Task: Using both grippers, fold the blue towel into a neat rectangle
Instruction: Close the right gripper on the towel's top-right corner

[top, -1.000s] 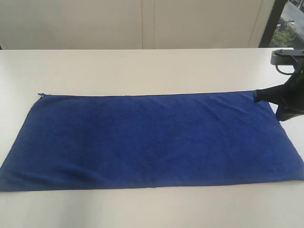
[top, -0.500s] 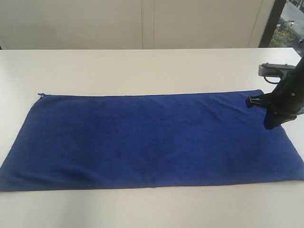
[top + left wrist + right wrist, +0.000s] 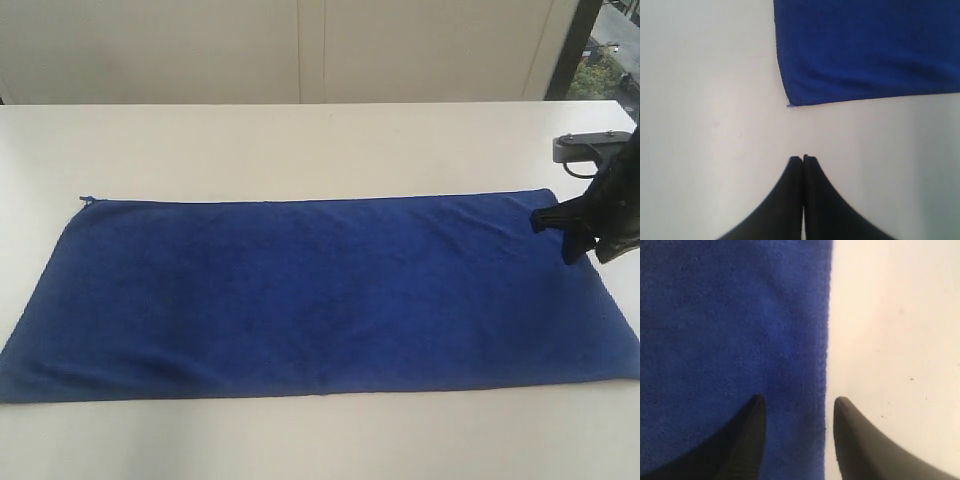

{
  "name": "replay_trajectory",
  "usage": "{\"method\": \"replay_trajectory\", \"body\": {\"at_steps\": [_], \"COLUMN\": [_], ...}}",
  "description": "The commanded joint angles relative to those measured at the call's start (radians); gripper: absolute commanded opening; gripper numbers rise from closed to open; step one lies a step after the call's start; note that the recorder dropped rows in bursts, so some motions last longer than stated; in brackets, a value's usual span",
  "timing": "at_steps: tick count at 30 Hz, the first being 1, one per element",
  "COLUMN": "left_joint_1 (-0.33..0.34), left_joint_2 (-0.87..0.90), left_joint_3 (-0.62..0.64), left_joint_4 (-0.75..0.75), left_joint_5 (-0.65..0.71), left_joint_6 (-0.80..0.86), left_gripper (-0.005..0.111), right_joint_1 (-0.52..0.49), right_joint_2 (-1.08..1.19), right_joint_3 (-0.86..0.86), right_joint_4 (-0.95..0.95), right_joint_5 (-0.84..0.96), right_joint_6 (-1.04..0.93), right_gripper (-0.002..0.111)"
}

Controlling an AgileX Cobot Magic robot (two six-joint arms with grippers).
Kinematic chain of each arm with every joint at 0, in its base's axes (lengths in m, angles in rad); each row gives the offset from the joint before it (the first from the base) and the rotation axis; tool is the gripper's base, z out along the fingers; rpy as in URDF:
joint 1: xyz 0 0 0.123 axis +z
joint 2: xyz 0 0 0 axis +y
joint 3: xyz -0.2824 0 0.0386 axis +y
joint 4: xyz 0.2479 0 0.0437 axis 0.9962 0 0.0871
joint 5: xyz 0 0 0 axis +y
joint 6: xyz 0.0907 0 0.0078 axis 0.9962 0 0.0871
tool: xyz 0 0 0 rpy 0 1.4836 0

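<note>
The right gripper [image 3: 799,399] has opened and shifted slightly over the blue towel's [image 3: 320,290] far right corner.

Left claw [image 3: 803,159]: two matt black fingers, broad at the base, curving to slim tips. Right claw [image 3: 799,400]: identical black tapered fingers. Right arm [image 3: 612,215]: black casing bearing a grey metal bracket [image 3: 585,148].

White table [image 3: 300,140], blue towel [image 3: 320,290] flat (unfolded)

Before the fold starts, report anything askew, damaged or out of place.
Nothing stands out. The deep-blue rectangular terry towel lies flat and unfolded on the white table; only a small thread tuft sticks out at its far left corner. The open right claw straddles one hem.
</note>
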Motion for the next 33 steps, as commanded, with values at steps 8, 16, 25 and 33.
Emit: {"method": "replay_trajectory", "body": {"at_steps": [8, 16, 25, 33], "left_joint_1": [0.001, 0.001, 0.001, 0.001], "left_joint_2": [-0.007, -0.007, -0.007, -0.007], "left_joint_3": [0.005, 0.005, 0.005, 0.005], "left_joint_4": [-0.005, -0.005, -0.005, -0.005], "left_joint_5": [0.013, 0.013, 0.013, 0.013], "left_joint_6": [-0.001, -0.001, -0.001, -0.001], "left_gripper": [0.000, 0.000, 0.000, 0.000], "right_joint_1": [-0.005, -0.005, -0.005, -0.047], "right_joint_2": [0.017, 0.048, 0.054, 0.054], "right_joint_3": [-0.003, -0.003, -0.003, -0.031], "right_joint_4": [-0.018, -0.024, -0.021, -0.035], "right_joint_5": [-0.013, -0.005, 0.036, 0.058], "right_joint_6": [0.028, 0.028, 0.053, 0.108], "right_gripper": [0.043, 0.041, 0.000, 0.000]}}
